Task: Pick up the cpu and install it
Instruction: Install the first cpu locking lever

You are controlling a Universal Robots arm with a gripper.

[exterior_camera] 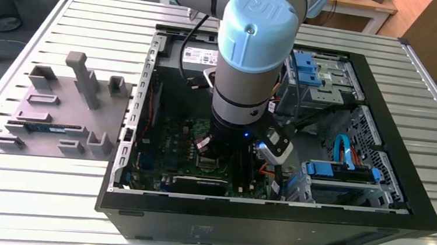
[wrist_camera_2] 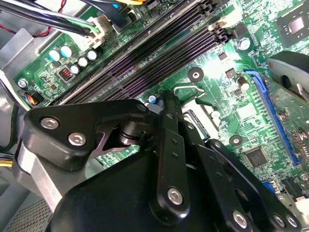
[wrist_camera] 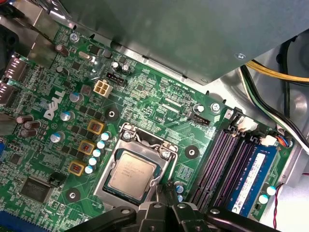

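Note:
The cpu [wrist_camera: 132,173], a small square chip with a silvery top, lies flat inside the metal frame of the motherboard socket [wrist_camera: 145,140]. In the first wrist view my gripper [wrist_camera: 166,191] hangs just beside the socket's corner, its black fingers drawn together with nothing between them. It sits beside the chip, and I cannot see any contact with it. The second wrist view shows the gripper's black linkage [wrist_camera_2: 145,159] over the green board, near the socket's wire lever [wrist_camera_2: 187,89]. In the exterior view the arm [exterior_camera: 246,72] reaches down into the open computer case [exterior_camera: 388,147] over the motherboard [exterior_camera: 177,148].
Dark memory slots [wrist_camera: 217,164] run beside the socket, one holding a blue memory stick [wrist_camera: 252,180]. Cables [wrist_camera: 275,106] run along the case wall. A grey fixture plate [exterior_camera: 55,115] with another memory stick [exterior_camera: 46,127] lies at the exterior view's left. Drive bays [exterior_camera: 340,170] fill the case's right side.

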